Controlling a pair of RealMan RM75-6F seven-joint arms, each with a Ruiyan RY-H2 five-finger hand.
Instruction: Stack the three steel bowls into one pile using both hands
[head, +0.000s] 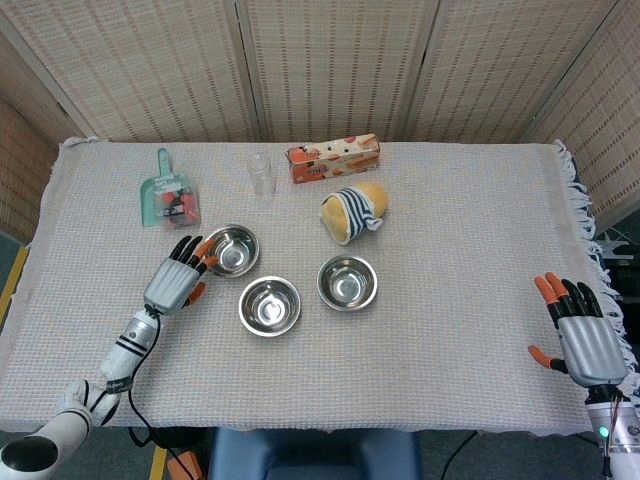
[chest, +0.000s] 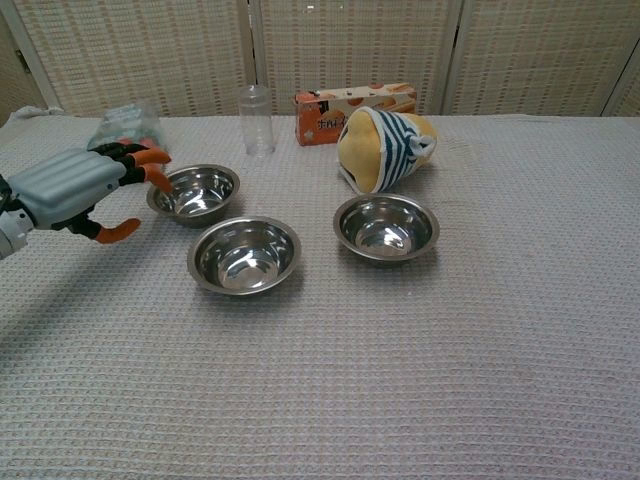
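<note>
Three steel bowls stand apart on the cloth. The left bowl (head: 232, 250) (chest: 196, 192) is farthest back, the middle bowl (head: 270, 306) (chest: 244, 255) is nearest, and the right bowl (head: 348, 283) (chest: 386, 227) sits below a plush toy. My left hand (head: 180, 276) (chest: 78, 187) is open, its fingertips reaching the left bowl's near-left rim; contact is unclear. Far off at the right table edge my right hand (head: 580, 335) is open and holds nothing; the chest view does not show it.
A striped yellow plush (head: 353, 211) lies behind the right bowl. A clear cup (head: 262, 174), an orange snack box (head: 333, 158) and a green scoop with red pieces (head: 169, 200) stand along the back. The woven cloth (head: 450, 260) covers the table.
</note>
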